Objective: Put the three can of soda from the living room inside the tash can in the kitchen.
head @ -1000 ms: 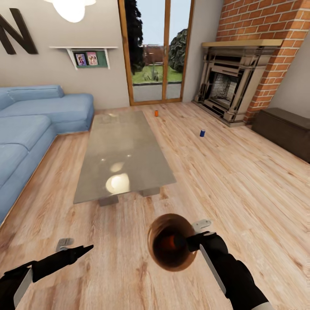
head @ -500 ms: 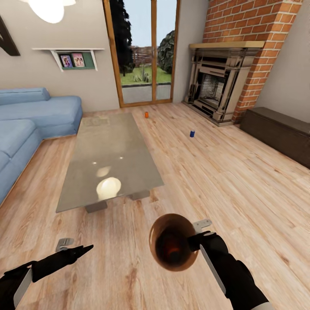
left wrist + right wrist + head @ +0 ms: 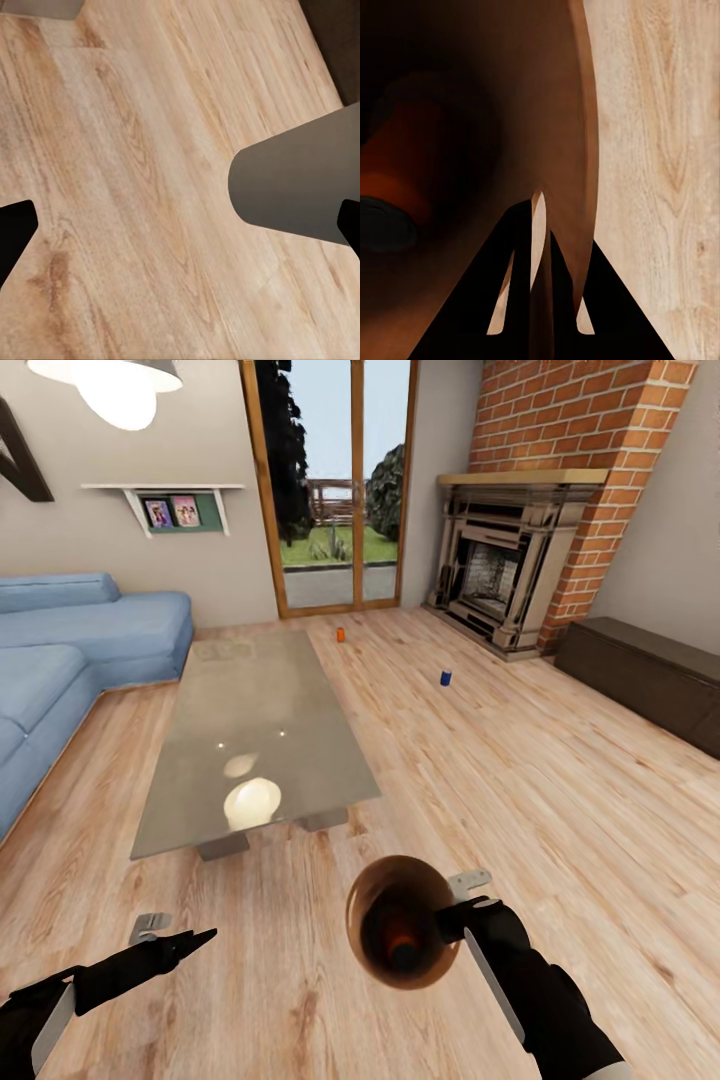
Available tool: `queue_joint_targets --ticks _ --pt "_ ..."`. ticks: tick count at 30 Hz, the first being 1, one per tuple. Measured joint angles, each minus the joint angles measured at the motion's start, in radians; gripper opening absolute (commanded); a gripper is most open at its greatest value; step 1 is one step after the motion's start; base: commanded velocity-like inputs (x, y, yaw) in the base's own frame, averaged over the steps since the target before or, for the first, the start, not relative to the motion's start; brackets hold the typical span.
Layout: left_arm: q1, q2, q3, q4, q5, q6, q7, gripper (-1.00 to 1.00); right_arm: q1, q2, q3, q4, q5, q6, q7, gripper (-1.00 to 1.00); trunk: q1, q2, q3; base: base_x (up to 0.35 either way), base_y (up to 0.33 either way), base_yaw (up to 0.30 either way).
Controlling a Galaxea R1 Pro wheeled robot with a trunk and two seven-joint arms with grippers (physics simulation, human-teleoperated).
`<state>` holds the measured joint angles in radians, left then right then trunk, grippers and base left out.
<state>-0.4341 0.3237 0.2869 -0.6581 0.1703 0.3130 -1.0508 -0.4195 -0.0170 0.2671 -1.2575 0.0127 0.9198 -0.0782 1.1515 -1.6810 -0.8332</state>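
**Bucket carried to the cans, one already aboard**

The right end effector (image 3: 447, 921) is clamped on the rim of the tash can (image 3: 403, 935), one finger inside the copper-brown wall and one outside, as the right wrist view shows (image 3: 538, 262). The bucket is carried low in front of the robot with its mouth tipped up toward the head camera, probably so that cans can be dropped in where they lie, sparing a trip per can. An orange can (image 3: 397, 187) already lies in its bottom.

Two cans stand on the wooden floor (image 3: 480, 780) of the living room, well apart from the robot: an orange one (image 3: 340, 634) near the glass doors (image 3: 330, 490), beyond the far end of the glass-topped bench (image 3: 255, 730), and a blue one (image 3: 446, 677) out toward the fireplace (image 3: 505, 570).

The left end effector (image 3: 180, 940) hangs free over the floor, holding nothing; its fingers stand wide apart in the left wrist view, likely ready for the next pick
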Motion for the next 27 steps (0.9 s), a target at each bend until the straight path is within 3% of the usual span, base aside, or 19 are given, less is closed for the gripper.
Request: queue_joint_targets --ticks 27 --pt "0.0 0.0 0.0 0.0 0.0 -0.002 -0.002 1.0 0.0 0.0 0.0 -0.001 -0.002 0.0 0.0 -1.0 0.0 0.0 0.044 0.0 0.0 0.0"
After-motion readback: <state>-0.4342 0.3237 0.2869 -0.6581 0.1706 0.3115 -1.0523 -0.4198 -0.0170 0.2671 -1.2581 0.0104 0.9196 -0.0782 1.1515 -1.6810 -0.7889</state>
